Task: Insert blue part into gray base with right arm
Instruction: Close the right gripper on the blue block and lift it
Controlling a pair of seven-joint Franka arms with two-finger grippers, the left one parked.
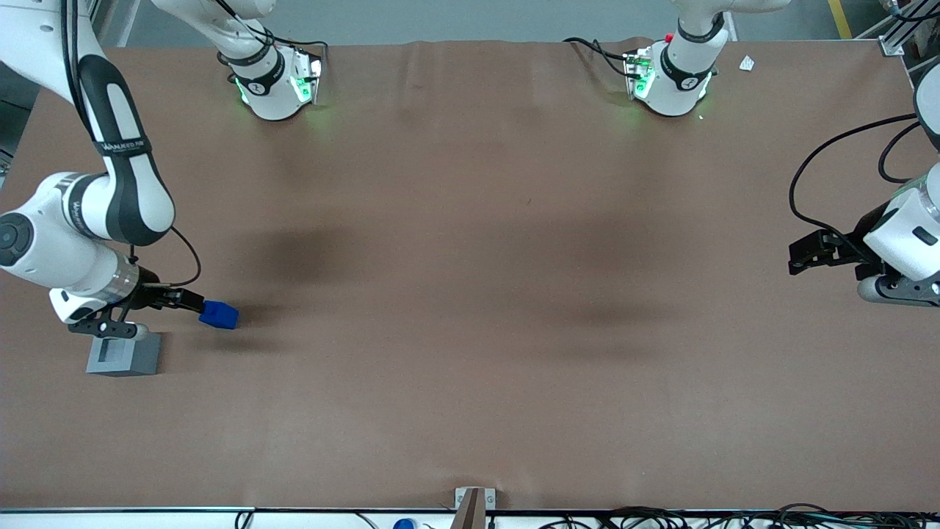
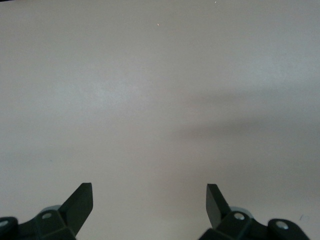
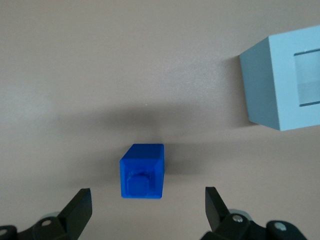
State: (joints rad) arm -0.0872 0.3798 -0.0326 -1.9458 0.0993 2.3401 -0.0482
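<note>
The blue part (image 1: pixel 219 314) rests on the brown table toward the working arm's end, with its square stub facing up at the wrist camera (image 3: pixel 142 171). The gray base (image 1: pixel 123 355) stands beside it, a little nearer the front camera, with its recess on top (image 3: pixel 285 80). The right arm (image 1: pixel 121 176) reaches down here. Its gripper (image 1: pixel 192 302) hovers over the blue part, open, with the fingers (image 3: pixel 80 205) spread wider than the part and not touching it (image 3: pixel 147 202). The gripper's body overlaps the gray base's upper edge in the front view.
Both arm bases (image 1: pixel 275 81) stand at the table's edge farthest from the front camera. A small metal bracket (image 1: pixel 474 503) and cables lie along the nearest edge. A white scrap (image 1: pixel 747 63) lies near the parked arm's base.
</note>
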